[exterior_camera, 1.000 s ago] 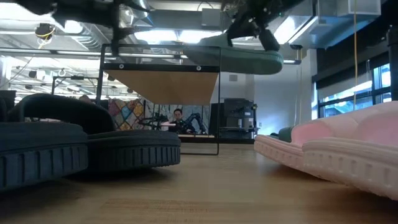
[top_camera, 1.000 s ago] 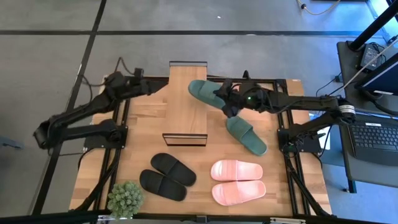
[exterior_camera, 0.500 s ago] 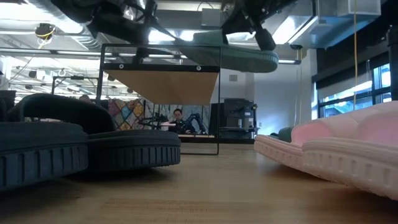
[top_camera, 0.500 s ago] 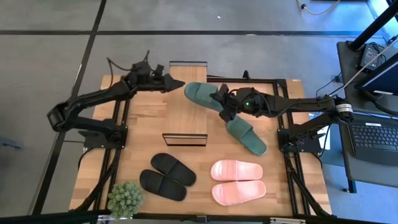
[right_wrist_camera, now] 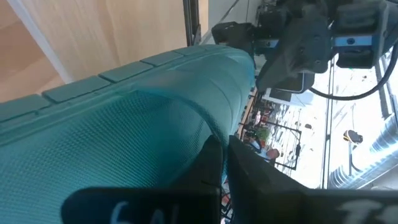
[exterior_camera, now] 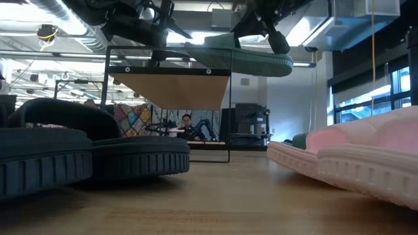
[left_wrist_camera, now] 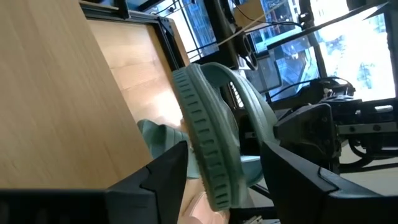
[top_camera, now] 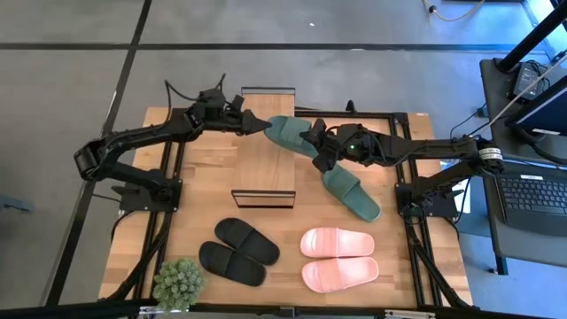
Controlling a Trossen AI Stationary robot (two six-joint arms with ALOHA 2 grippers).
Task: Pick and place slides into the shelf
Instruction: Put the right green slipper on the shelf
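High view: the small tiered shelf (top_camera: 266, 146) with a light wooden plank top and thin black frame is standing at the far middle of the wooden table (top_camera: 202, 168), its top plank lying beneath only the tip of one dark green broad-strapped rubber slide (top_camera: 288, 134), which is held up over the plank's right edge. The right claw (top_camera: 317, 147) is pinching that slide's strap, fingers pressed together on it. The left claw (top_camera: 259, 124) is sitting spread at the slide's far tip, and the left wrist view is showing its two dark fingers (left_wrist_camera: 155, 180) flanking the ribbed green sole without visibly squeezing it. The low view alone is revealing the slide raised above the shelf top. Five slides are lying on the table: a second green one (top_camera: 352, 193) right of the shelf, two black ones (top_camera: 239, 250) and two pale pink ones (top_camera: 339, 259) near the front. One small green potted plant (top_camera: 179, 283) is sitting at the front left corner.
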